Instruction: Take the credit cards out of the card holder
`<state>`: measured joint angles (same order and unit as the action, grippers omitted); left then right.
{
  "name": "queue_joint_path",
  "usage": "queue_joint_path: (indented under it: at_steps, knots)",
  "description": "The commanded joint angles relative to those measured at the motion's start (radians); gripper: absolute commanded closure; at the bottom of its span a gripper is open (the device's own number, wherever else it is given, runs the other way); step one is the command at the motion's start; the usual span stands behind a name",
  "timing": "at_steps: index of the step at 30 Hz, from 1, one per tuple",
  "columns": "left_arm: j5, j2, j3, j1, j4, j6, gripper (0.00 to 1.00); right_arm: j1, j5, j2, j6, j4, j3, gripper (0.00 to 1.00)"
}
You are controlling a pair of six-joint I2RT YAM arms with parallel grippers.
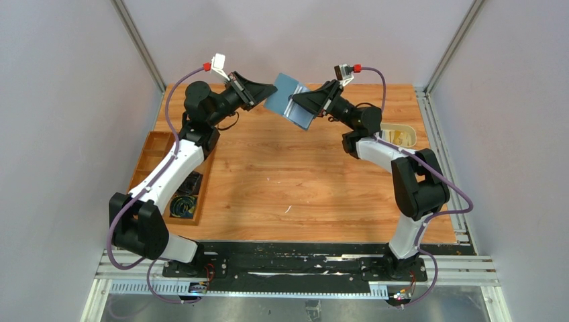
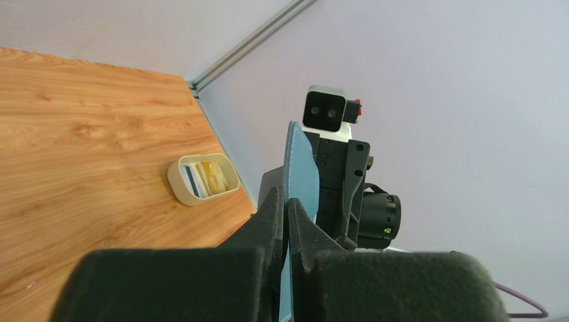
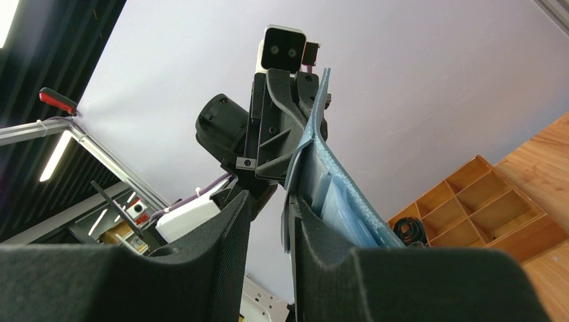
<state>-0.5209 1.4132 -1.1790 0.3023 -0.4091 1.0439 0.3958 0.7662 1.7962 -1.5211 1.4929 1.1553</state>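
Blue card holder [image 2: 300, 168] is pinched edge-on in my left gripper [image 2: 285, 201], jaws tight on one panel. It hangs in the air over the far middle of the worktop [image 1: 302, 174], not resting on anything.

Right gripper [image 3: 268, 201] comes in from the opposite side. Its jaws are part-way apart and straddle the holder's other edge: one pad is against it, with daylight on the other side. I wouldn't call that a grip yet.

My read is that the left clamps it so the pockets fan open toward the right, which can then pull. I see pale layers in the pockets from the right wrist view, but can't tell card from lining.

Some credit cards [image 2: 207, 176], whitish and yellow, already sit in the cream dish [image 2: 176, 181] at the worktop's right edge, well apart from the holder. The wooden tray [image 1: 158, 151] is on the left, not involved.

Pose: both arms are folded at the elbow and reaching up and inward, with the wrists nearly nose to nose and each wrist camera staring at the other. Access is tight, so the pull should be short.
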Motion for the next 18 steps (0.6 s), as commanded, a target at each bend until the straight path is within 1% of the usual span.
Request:
queue_joint_path:
  at_steps: [1, 8, 10, 13, 18]
  knots:
    - [0.004, -0.012, 0.019, -0.011, 0.021, -0.027, 1.00, 0.037, 0.033, -0.002, 0.025, 0.047, 0.031, 0.69]
    - [0.003, -0.018, 0.020, -0.015, 0.021, -0.026, 1.00, 0.053, 0.042, -0.004, 0.076, -0.056, 0.032, 0.70]
    - [0.002, -0.018, 0.021, -0.017, 0.021, -0.025, 1.00, 0.054, 0.042, -0.002, 0.080, -0.074, 0.033, 0.73]
    - [-0.001, -0.019, 0.024, -0.020, 0.021, -0.024, 1.00, 0.055, 0.045, 0.001, 0.080, -0.087, 0.036, 0.81]
    - [-0.002, -0.020, 0.026, -0.024, 0.021, -0.023, 1.00, 0.055, 0.047, 0.002, 0.081, -0.092, 0.035, 0.85]
